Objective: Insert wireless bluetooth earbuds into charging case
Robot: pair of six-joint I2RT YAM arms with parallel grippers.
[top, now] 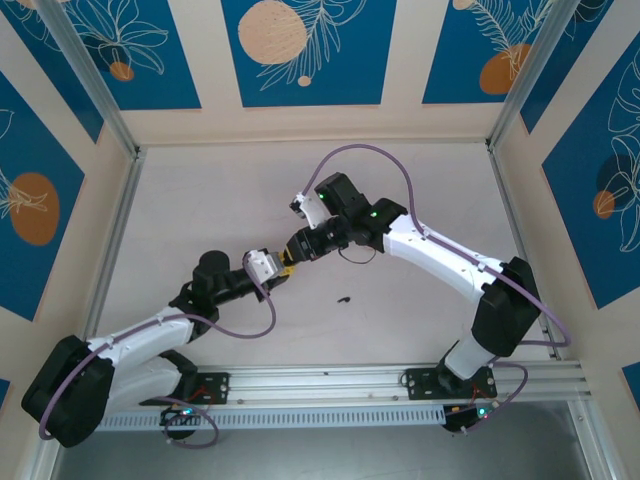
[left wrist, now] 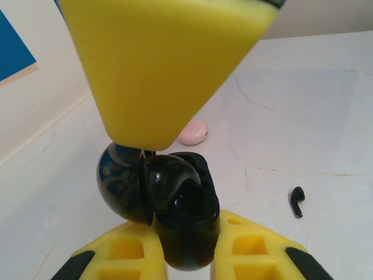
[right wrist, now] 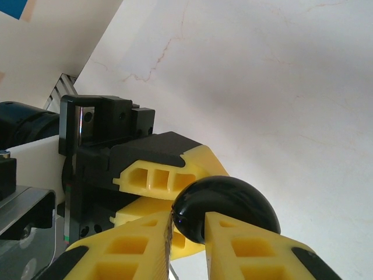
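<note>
While our left gripper clamps the open black charging case, we see the right gripper narrowed against it, its hold unclear; a black earbud lies on the table.

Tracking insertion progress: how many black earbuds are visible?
1. The black earbud lies loose on the table, right of the open black case held by the left end effector. A second may be hidden inside the case.
</note>
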